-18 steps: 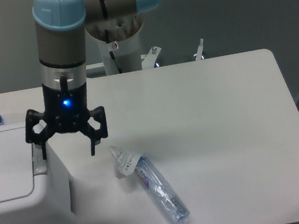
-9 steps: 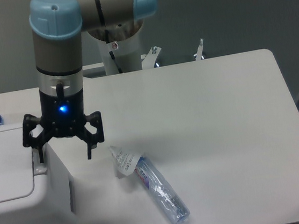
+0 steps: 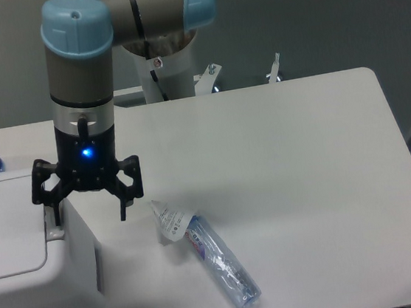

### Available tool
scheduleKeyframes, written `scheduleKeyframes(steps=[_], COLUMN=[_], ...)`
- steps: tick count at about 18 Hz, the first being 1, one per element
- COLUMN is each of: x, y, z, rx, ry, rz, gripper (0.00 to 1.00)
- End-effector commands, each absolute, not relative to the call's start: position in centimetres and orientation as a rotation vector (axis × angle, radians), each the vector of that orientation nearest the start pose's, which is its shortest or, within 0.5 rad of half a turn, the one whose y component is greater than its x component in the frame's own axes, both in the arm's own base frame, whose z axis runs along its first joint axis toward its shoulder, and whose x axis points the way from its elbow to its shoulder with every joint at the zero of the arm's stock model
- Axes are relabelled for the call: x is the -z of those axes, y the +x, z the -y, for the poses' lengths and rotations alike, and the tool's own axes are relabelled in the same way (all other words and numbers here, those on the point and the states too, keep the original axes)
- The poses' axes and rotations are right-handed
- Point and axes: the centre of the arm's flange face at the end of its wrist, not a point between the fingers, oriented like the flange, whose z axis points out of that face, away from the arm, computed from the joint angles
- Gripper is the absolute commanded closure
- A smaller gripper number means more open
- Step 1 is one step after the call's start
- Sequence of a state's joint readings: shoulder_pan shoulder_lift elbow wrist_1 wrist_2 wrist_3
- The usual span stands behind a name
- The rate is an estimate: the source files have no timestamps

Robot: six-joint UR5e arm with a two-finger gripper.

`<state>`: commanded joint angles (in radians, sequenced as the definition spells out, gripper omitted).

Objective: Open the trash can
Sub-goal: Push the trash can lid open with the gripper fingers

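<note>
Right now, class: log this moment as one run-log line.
hand: open, above bin's right edge | trash can: lid shut | bottle: lying on table

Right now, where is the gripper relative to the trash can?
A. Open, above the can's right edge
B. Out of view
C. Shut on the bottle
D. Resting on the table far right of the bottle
A: the gripper hangs open over the right edge of the trash can, its fingers spread and holding nothing, while the bottle lies untouched on the table.

A broad white rectangular table point(image 3: 288, 159) with rounded corners fills the frame; a dull grey-green floor point(image 3: 309, 16) spans the top.
</note>
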<state>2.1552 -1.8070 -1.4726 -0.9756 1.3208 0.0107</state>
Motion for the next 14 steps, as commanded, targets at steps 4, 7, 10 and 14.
scheduleKeyframes(steps=[4, 7, 10, 14], x=[-47.7, -47.8, -49.9, -55.8], y=[-21.1, -21.1, -21.3, -24.2], z=[-60.5, -60.5, -60.8, -60.3], rx=[0.137, 0.135, 0.116, -0.098], ry=[-2.549, -2.546, -2.513, -2.431], rz=[0.673, 0.672, 0.656, 0.652], gripper=[0.0, 0.0, 0.0, 0.0])
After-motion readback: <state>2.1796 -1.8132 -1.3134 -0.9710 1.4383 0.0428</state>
